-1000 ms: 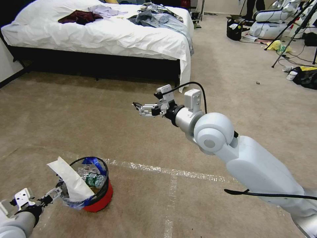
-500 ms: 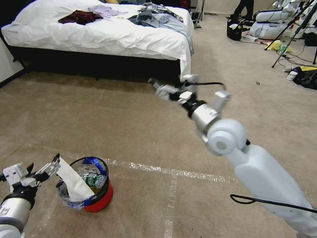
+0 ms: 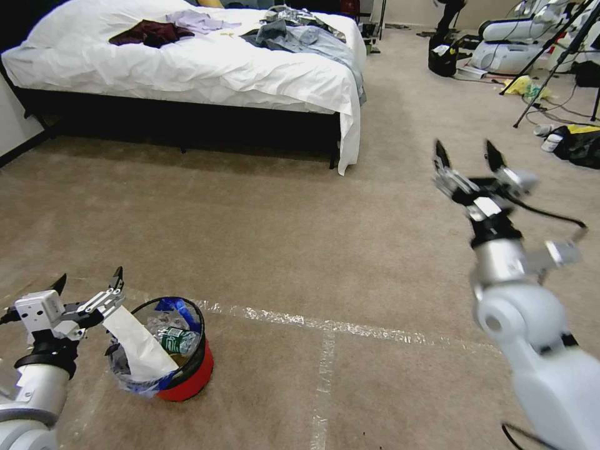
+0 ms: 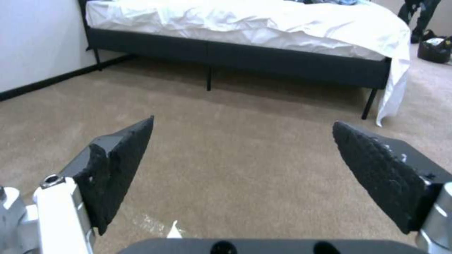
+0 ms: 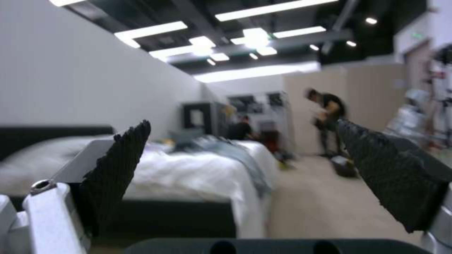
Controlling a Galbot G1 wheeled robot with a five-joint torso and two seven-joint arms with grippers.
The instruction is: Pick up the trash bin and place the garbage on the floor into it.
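Note:
The trash bin [image 3: 189, 380], red-based with a black rim and a blue-edged clear liner, stands on the beige carpet floor [image 3: 262, 250] at the lower left. Garbage lies inside it: a green-labelled bottle [image 3: 177, 340] and crumpled clear plastic, and a long white paper [image 3: 139, 339] leans out over the rim. My left gripper [image 3: 89, 279] hovers open just left of the bin, close to the paper's top end, holding nothing; the left wrist view shows its gripper [image 4: 243, 120] spread over bare carpet. My right gripper [image 3: 465, 153] is raised at the right, open and empty, pointing up and away [image 5: 243, 122].
Whitish tape lines [image 3: 325, 325] cross the carpet beside the bin. A bed [image 3: 187, 69] with white sheets and clothes fills the back left. Tripod legs [image 3: 550, 69], a black bag [image 3: 444, 59] and a dark heap [image 3: 581, 147] crowd the far right.
My left gripper has come off the bin's rim and drawn up. The right arm has swung from the middle to the right, its gripper now open and pointing upward.

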